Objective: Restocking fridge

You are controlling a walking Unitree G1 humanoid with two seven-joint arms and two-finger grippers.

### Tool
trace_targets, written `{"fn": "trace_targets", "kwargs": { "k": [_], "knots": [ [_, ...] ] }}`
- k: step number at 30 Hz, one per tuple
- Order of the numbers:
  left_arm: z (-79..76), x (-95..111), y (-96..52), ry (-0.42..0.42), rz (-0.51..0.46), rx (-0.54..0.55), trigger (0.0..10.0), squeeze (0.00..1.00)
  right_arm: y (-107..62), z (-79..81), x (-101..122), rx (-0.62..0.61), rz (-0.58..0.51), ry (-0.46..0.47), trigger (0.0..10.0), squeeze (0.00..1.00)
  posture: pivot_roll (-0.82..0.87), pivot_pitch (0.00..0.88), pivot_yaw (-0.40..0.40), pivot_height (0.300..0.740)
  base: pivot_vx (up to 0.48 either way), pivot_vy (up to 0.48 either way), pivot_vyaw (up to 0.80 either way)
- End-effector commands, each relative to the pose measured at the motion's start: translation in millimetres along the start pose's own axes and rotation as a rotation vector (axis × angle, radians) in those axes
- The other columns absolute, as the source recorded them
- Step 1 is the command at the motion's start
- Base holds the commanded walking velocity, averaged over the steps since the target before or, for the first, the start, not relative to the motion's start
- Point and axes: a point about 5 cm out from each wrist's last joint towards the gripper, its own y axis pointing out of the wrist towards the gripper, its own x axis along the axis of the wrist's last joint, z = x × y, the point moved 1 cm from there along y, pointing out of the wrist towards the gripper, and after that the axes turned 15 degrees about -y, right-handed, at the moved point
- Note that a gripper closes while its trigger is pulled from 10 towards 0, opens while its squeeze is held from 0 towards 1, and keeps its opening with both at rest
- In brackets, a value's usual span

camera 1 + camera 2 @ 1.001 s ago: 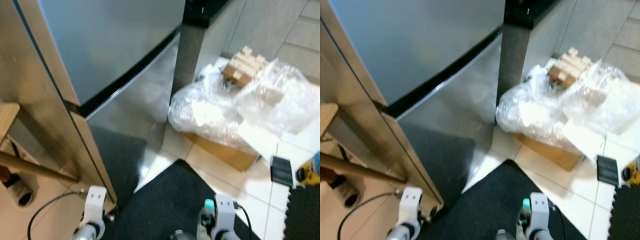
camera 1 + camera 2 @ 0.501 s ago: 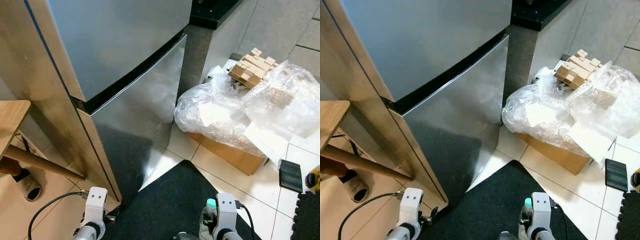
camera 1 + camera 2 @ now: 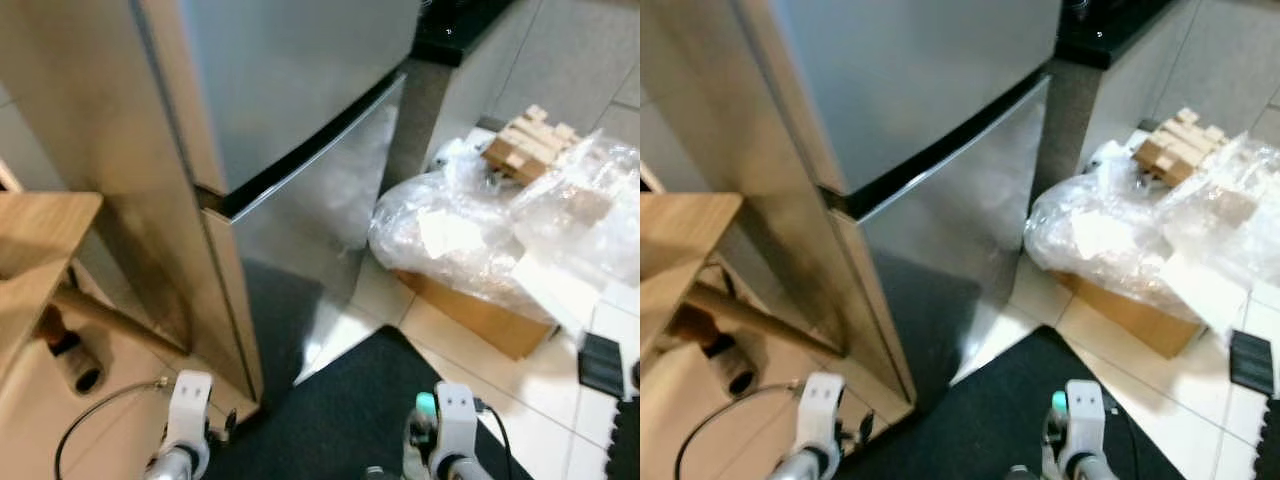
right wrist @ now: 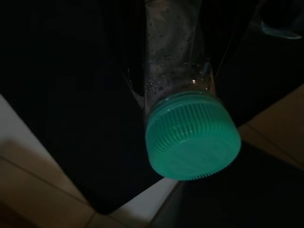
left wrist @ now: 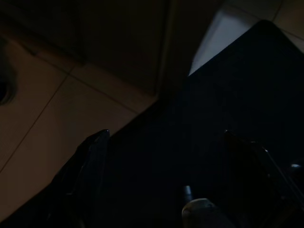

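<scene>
The steel fridge [image 3: 300, 90] stands ahead with its upper door and lower door [image 3: 320, 205] both closed. Both arms hang low over a black floor mat [image 3: 340, 420]. In the right wrist view a clear plastic bottle [image 4: 175, 61] with a teal cap [image 4: 192, 137] runs out along the fingers, and my right gripper is shut on it. The same teal cap [image 3: 427, 403] peeks out beside the right wrist [image 3: 455, 425]. In the dark left wrist view my left gripper [image 5: 165, 135] is open, fingers [image 5: 92, 156] wide apart with nothing between, above the mat's edge.
A wooden table [image 3: 40, 240] with a round leg juts in at the left, with my left arm's black cable [image 3: 95, 425] below. A cardboard box under crumpled plastic wrap [image 3: 480, 235] and wooden blocks [image 3: 530, 145] sit right of the fridge. A small black object [image 3: 600, 362] lies on the tiles.
The camera has swung left: the fridge's side panel and the wooden table take up more of the picture, and the wrapped box has slid right. Both arms hang as before.
</scene>
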Motion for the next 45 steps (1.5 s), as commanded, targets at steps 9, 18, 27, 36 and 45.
{"fn": "trace_targets", "kwargs": {
  "k": [9, 18, 27, 36, 45],
  "knots": [
    [-2.4, 3.8, 2.2, 0.021, -0.006, -0.015, 10.0, 0.00, -3.2, 3.9, -8.2, 0.006, 0.020, 0.023, 10.0, 0.00, -0.10, 0.095, 0.020, 0.740, 0.000, 0.135, 0.00],
    [-7.5, 4.4, 3.7, 0.084, 0.008, -0.054, 10.0, 0.00, -4.3, 3.2, -10.3, -0.001, 0.022, 0.029, 10.0, 0.00, -0.11, 0.106, 0.031, 0.740, 0.000, -0.267, 0.00],
    [-8.1, 3.5, 3.9, 0.090, 0.006, -0.035, 10.0, 0.00, -4.8, 3.4, -11.2, -0.005, 0.022, 0.034, 10.0, 0.00, -0.11, 0.106, 0.034, 0.740, 0.000, -0.267, 0.00],
    [-5.1, 6.6, 3.8, 0.093, -0.011, -0.018, 10.0, 0.00, -4.8, 4.6, -11.1, 0.003, 0.021, 0.027, 10.0, 0.00, -0.11, 0.104, 0.031, 0.740, 0.000, 0.000, 0.00],
    [2.4, 0.4, 0.3, 0.046, 0.019, 0.011, 10.0, 0.00, -4.4, 8.0, -10.6, 0.016, 0.021, 0.018, 10.0, 0.00, -0.10, 0.104, 0.031, 0.740, 0.000, 0.084, 0.00]
  ]
}}
